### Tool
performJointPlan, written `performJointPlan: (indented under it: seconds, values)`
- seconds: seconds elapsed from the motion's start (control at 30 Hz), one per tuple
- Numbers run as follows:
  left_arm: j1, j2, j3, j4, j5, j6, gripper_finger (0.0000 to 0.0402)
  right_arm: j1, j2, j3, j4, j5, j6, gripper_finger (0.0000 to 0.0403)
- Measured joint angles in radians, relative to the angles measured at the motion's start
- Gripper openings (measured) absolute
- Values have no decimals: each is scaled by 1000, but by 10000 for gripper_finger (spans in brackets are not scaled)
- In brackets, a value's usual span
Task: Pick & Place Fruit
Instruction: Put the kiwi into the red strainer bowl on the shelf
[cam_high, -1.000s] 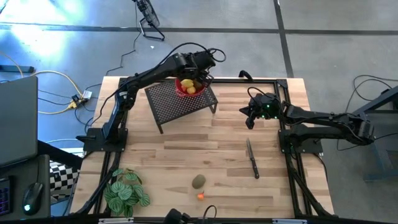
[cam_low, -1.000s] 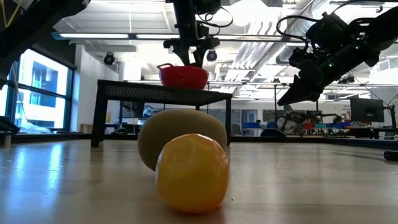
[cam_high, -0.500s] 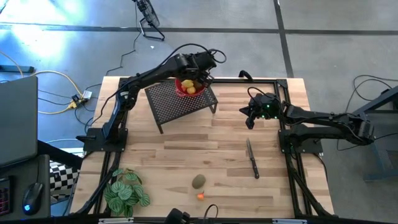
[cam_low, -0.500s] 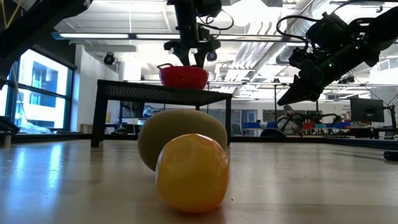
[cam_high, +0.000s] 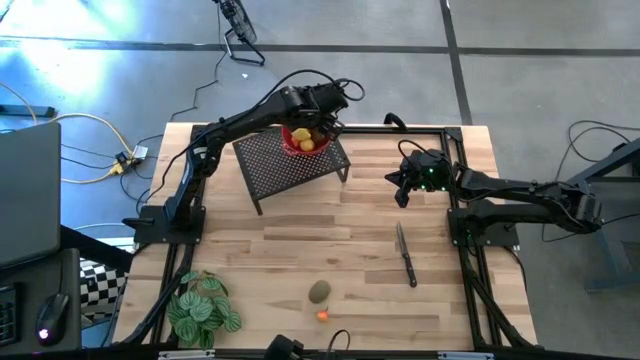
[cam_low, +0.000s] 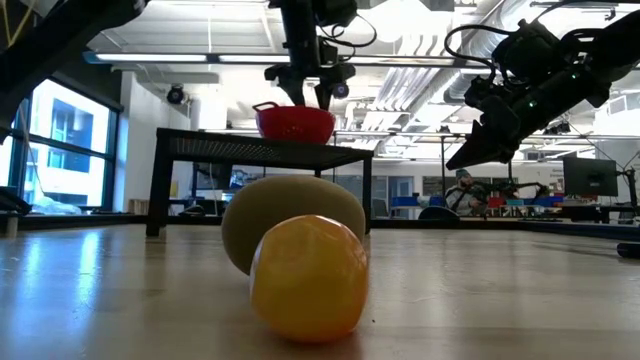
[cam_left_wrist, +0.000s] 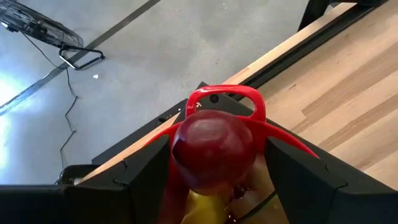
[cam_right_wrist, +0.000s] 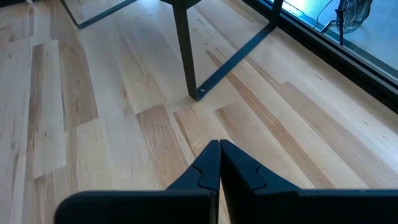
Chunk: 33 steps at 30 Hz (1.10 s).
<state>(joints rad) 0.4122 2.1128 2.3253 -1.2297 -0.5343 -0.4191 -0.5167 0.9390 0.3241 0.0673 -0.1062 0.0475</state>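
My left gripper (cam_high: 318, 122) hangs open over the red mesh bowl (cam_high: 292, 146), which stands on a black mesh rack (cam_high: 285, 165). In the left wrist view a dark red ball (cam_left_wrist: 214, 149) sits between the spread fingers of the left gripper (cam_left_wrist: 217, 180), resting on yellow fruit (cam_left_wrist: 200, 208) in the bowl (cam_left_wrist: 224, 96). Whether a finger touches the ball, I cannot tell. An olive-green oval (cam_high: 320, 291) and a tiny orange fruit (cam_high: 322, 315) lie on the table near its near edge. My right gripper (cam_high: 402, 195) is shut and hovers over the table's right part.
A knife (cam_high: 406, 256) lies on the table right of centre. A green leafy plant (cam_high: 203, 308) sits at the near left corner. Black frame rails (cam_high: 460, 230) run along the right side. The rack's leg (cam_right_wrist: 185, 56) stands ahead of my right gripper (cam_right_wrist: 219, 148).
In the low view my left gripper's fingers have spread slightly wider above the bowl. Nothing else has moved.
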Motion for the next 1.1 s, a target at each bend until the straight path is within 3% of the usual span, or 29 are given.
performJointPlan:
  seconds: [0.57, 0.73, 0.87, 1.1]
  values:
    - [-8, -95, 31, 33, 11, -1, 255, 0, 0, 0, 4, 0, 0, 2]
    - [-38, -100, 31, 21, 37, 96, 247, 0, 0, 0, 4, 0, 0, 2]
    - [-94, -100, 31, 23, 2, 161, 208, 0, 0, 0, 4, 0, 0, 2]
    - [-179, -121, 31, 5, -52, 187, 94, 0, 0, 0, 3, 0, 0, 2]
